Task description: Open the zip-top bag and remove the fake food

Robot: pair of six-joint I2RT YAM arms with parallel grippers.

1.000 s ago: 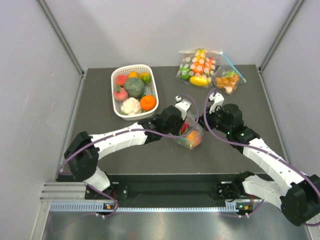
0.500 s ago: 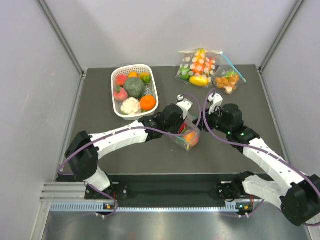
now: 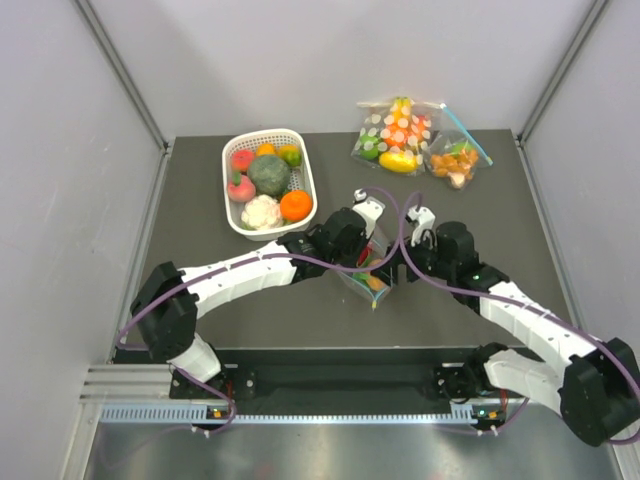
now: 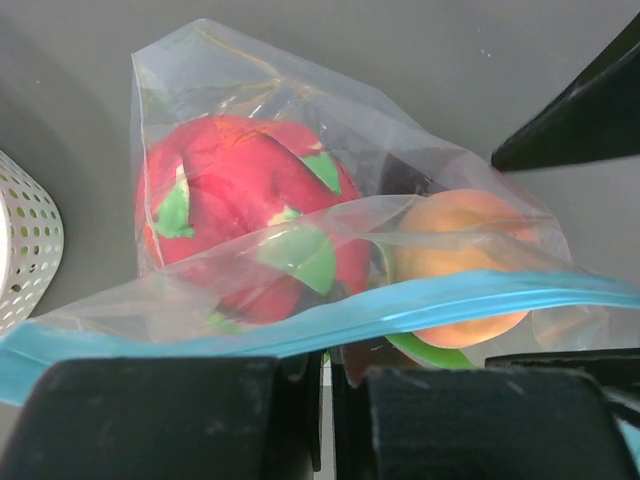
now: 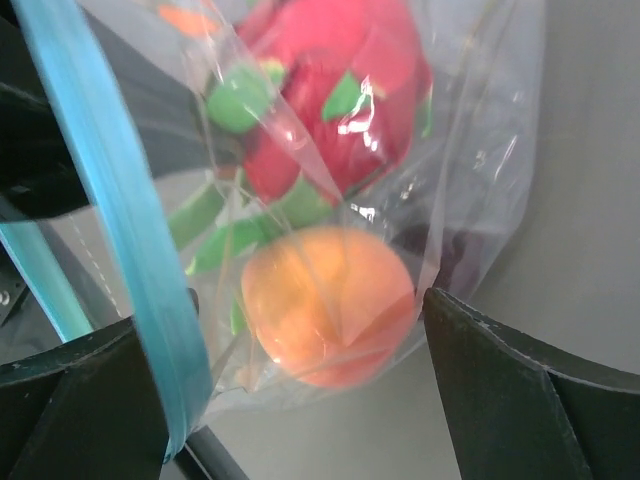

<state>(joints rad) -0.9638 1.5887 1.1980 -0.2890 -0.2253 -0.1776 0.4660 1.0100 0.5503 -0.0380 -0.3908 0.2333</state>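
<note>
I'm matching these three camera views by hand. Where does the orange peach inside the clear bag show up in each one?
Top external: the peach is a small orange patch low in the zip-top bag, mid-table between the arms.
Left wrist: the peach sits right of centre, above the teal zip strip.
Right wrist: the peach is at lower centre.
Shared landmark: the red dragon fruit, right beside it in both wrist views.

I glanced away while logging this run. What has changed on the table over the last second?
The right gripper moved down, closing in on the bag; its open fingers now straddle the blue zip strip. The bag shifted slightly left and looks narrower from above. The left gripper keeps pinching the bag. The basket and the polka-dot bag stayed put.
</note>
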